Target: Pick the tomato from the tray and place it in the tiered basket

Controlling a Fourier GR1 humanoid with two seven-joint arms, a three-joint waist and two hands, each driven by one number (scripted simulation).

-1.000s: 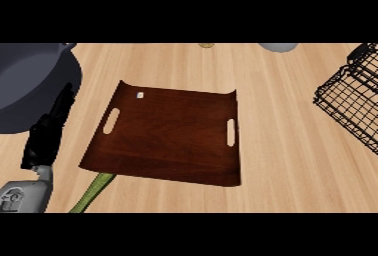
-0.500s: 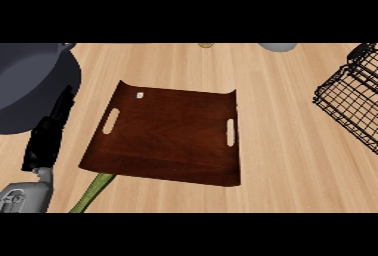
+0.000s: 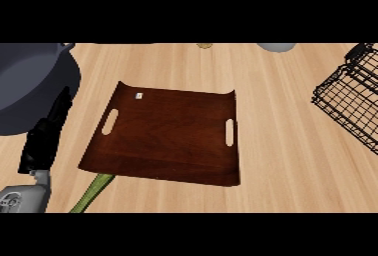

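No tomato shows anywhere on the counter. The dark wooden tray (image 3: 166,135) lies at the centre of the frame with nothing on its floor but a small pale mark near its upper left corner. Only a corner of the black wire tiered basket (image 3: 353,107) enters at the right edge, and no tomato shows in that part.

At the lower left, a grey forearm (image 3: 18,200) leads up to a long black shape, seemingly the left hand (image 3: 40,147), which lies beside a big dark pan (image 3: 29,85). Whether that hand is spread or closed, or has hold of anything, cannot be told. The right hand is out of the frame.

A green stalk (image 3: 92,192) pokes out from under the tray's lower left edge.

Judged from this alone, the scene fits either a tomato carried off-frame toward the basket or one already resting in a hidden tier. The step in hand cannot be settled, and neither can the next move until the tomato comes into sight.
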